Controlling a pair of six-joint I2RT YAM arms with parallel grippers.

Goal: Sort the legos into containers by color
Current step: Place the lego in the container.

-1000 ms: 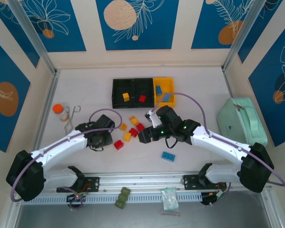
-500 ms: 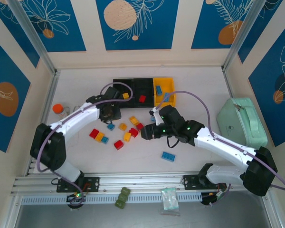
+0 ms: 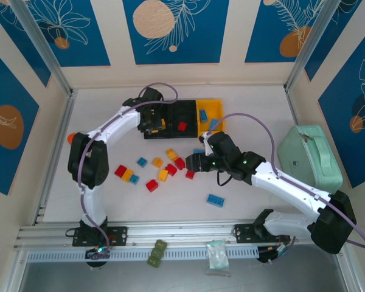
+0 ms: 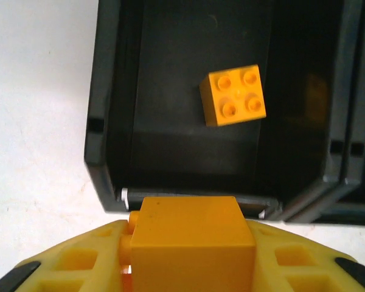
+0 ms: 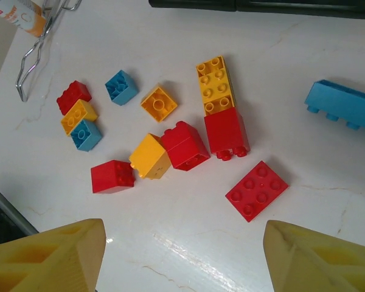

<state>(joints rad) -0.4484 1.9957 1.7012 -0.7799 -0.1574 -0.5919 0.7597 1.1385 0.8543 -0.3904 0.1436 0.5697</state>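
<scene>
Left gripper (image 4: 191, 267), clamped on a yellow brick (image 4: 194, 234), hangs at the far-left black bin (image 4: 112, 109)'s near rim: advance, then release. Right gripper (image 5: 182, 255), jaws apart, hovers over loose legos (image 5: 184, 145) on the table (image 5: 188, 36).

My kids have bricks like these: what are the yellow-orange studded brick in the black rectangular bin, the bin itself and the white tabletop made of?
Yellow-orange studded brick: likely hard moulded plastic, smooth, slight sheen, crisp studs.
Black rectangular bin: likely plastic too, semi-gloss, moulded rim notches.
White tabletop: glossy, faint veins and glare; stone or laminate, unclear.
</scene>
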